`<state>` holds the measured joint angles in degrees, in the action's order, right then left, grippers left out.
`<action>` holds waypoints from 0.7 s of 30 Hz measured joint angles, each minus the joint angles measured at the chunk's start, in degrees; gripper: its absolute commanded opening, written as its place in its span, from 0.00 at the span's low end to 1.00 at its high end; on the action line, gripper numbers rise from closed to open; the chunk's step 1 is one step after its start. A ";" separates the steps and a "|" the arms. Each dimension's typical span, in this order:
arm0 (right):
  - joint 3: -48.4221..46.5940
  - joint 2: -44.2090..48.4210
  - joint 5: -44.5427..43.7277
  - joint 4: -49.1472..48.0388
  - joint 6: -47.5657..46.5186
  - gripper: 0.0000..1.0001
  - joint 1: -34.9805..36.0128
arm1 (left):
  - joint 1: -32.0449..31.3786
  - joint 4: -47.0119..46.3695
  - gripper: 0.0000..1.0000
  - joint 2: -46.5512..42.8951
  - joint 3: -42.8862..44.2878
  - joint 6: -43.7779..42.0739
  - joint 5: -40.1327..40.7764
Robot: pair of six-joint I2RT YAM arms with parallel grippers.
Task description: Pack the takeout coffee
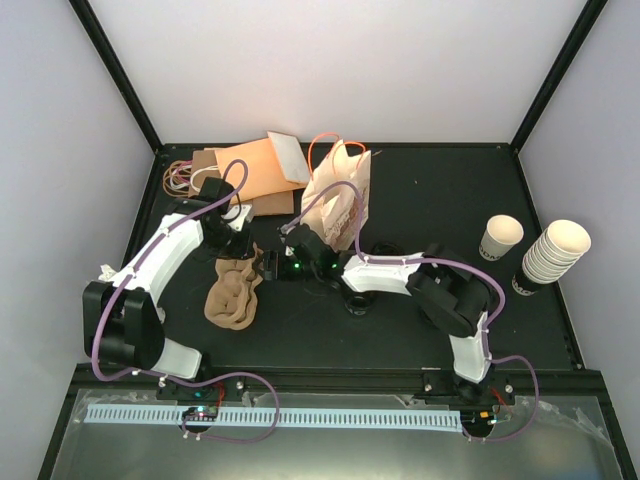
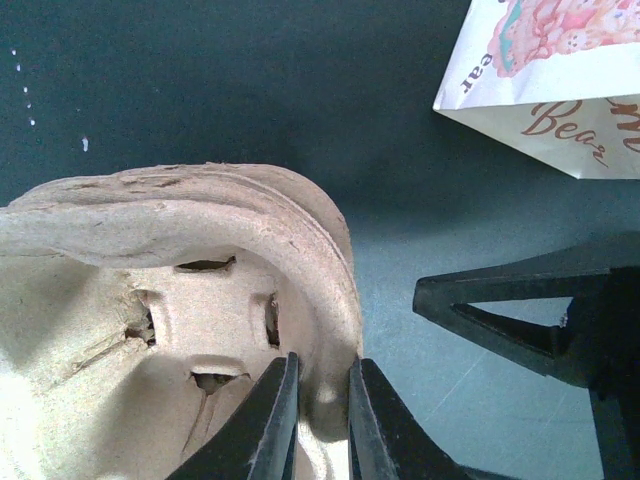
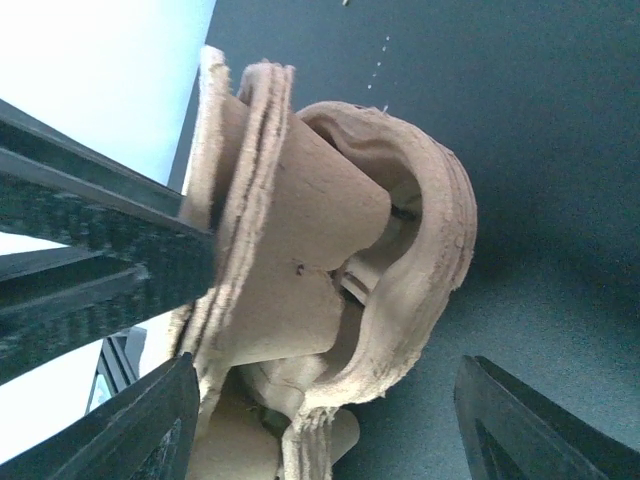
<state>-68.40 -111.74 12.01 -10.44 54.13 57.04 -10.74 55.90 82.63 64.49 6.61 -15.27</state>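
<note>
Top view overhead; wrist views close, sharing pulp carrier (image 2: 150, 240).

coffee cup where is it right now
In the top view the coffee cup stands upright at the far right of the table, just left of the cup stack.

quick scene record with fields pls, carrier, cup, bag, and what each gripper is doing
pulp carrier: tan moulded tray, centre-left of the table, between the two grippers
left gripper: jaws shut on the carrier's rim
right gripper: jaws open on either side of the carrier, not clamped
takeout coffee: single cup, upright, far right, untouched
cup stack: just right of the single cup
paper bag: white, printed, with handles, standing behind the carrier
</note>
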 measured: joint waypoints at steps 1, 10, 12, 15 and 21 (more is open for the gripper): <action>0.00 -0.28 -0.02 0.02 0.02 0.73 0.00 | 0.00 0.00 0.02 0.00 0.00 0.00 0.00; -0.42 -1.81 0.04 0.13 0.04 0.72 0.00 | 0.04 -0.02 0.02 0.00 0.00 -0.02 0.48; -0.42 -1.81 0.04 0.11 0.04 0.72 0.00 | 0.04 -0.04 0.02 0.00 0.00 -0.02 0.50; -0.42 -1.81 -0.04 0.02 0.07 0.72 0.00 | 0.04 -0.04 0.02 0.00 0.00 -0.02 0.50; -0.28 -1.77 -0.63 -0.11 0.28 0.72 0.00 | 0.07 -0.11 0.02 0.00 0.00 -0.02 0.50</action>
<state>-68.69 -113.51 11.38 -10.55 54.41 57.04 -10.68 55.79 82.63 64.49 6.59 -14.76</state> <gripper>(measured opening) 0.723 0.140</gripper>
